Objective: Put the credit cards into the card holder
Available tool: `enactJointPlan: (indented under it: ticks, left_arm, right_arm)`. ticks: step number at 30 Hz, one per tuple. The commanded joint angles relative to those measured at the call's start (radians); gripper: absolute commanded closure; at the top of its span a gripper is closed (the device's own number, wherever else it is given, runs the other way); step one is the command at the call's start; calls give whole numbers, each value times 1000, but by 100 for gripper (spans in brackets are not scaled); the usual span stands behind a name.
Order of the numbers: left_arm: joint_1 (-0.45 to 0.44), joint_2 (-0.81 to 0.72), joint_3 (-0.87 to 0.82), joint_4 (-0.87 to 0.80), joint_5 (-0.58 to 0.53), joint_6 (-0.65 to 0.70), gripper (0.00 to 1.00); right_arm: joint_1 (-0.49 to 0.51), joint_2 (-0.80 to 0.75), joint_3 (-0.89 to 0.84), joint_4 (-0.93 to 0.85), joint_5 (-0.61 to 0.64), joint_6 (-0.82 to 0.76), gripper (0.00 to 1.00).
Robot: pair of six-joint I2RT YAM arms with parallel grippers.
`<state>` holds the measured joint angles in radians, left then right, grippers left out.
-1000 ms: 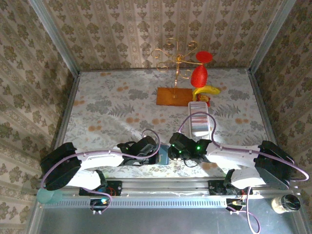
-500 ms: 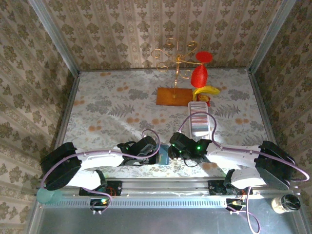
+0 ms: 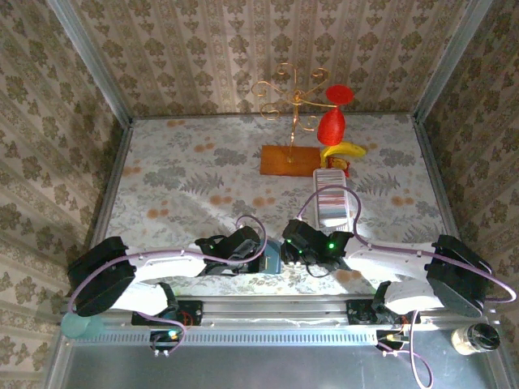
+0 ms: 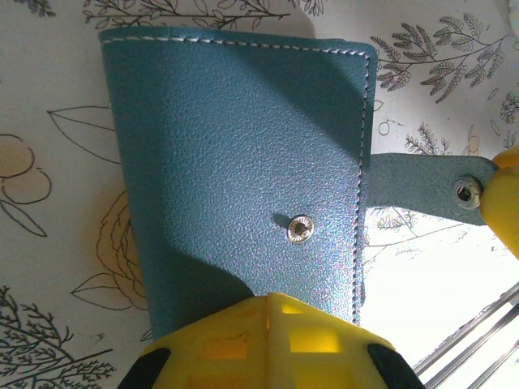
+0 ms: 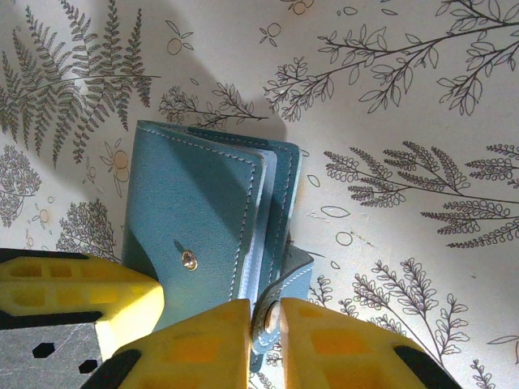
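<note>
The table [image 3: 186, 178] has a cloth with leaves and flowers on it, and the walls have a pattern too. The holder [image 4: 243, 162] lies flat near the near edge, in the middle, folded closed, between my two arms. My left gripper [image 4: 268, 332] is closed tight. Its yellow tip rests on one end of the cover, I think to pin it down. My right gripper [image 5: 266, 320] is pinched narrow on the tab [image 5: 280, 284], which sticks out from the holder's side with its snap undone. The cards [image 3: 331, 203] are farther back and to the right, stacked in a white tray [image 3: 328, 173].

The holder looks soft and light (like thin leather), so I think it will bend and slide if I pull hard. The tab seems a good spot to hold for lifting the cover open. The cards look thin, stiff and slippery, so I would take one by its edge.
</note>
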<state>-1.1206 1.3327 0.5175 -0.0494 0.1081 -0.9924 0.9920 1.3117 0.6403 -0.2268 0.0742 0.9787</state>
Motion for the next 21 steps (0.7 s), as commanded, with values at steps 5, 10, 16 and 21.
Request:
enactJointPlan:
  ticks: [5, 10, 16, 21]
  left_arm:
    - [-12, 20, -18, -24, -10, -8, 100]
    - [-11, 23, -17, -23, -12, -8, 100]
    - [-11, 25, -20, -15, -10, -12, 100]
    - [-10, 28, -36, 10, -4, -23, 100]
  right_arm:
    - [-6, 8, 28, -29, 11, 6, 92]
    - [-7, 18, 34, -36, 6, 12, 100]
    - [-7, 37, 20, 91, -57, 39, 100]
    - [-7, 101, 20, 189, -103, 61, 100]
